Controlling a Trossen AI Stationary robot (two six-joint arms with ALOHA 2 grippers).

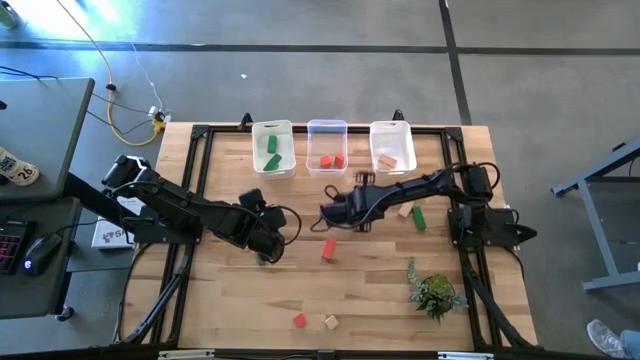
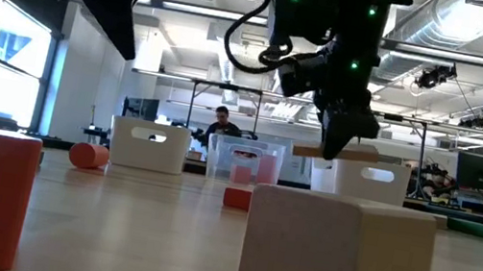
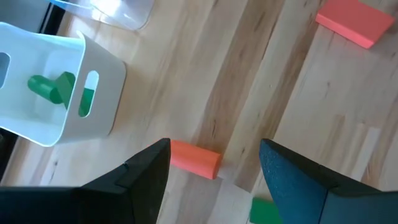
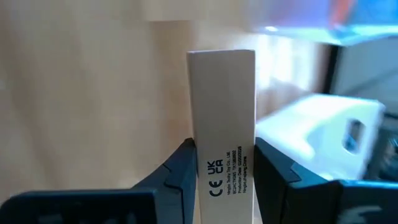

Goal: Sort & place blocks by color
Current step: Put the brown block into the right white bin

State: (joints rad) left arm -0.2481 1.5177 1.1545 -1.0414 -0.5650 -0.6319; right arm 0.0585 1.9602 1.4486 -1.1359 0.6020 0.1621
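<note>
Right claw (image 4: 224, 165) closed on a tan bar (image 4: 222, 118), carried clear of the counter (image 1: 380, 290) near its middle, presumably so the bar can swing over to the right-hand bin (image 1: 392, 146) where tan pieces already lie. Left claw (image 3: 214, 177) spread wide and holding nothing, poised over a red cylinder (image 3: 195, 159) lying on its side, likely lined up for the next pick. Green bin (image 1: 272, 148) and red bin (image 1: 327, 146) set in a row along the far edge, one colour apiece. Loose blocks scattered: a red block (image 1: 328, 249) mid-counter, a green block (image 1: 419, 217) near the right arm, a red cube (image 1: 299, 321) and a tan cube (image 1: 330, 321) at the near edge. From above, the tan bar hidden under the right arm; in the low view, much of the counter blocked by the two near cubes.
</note>
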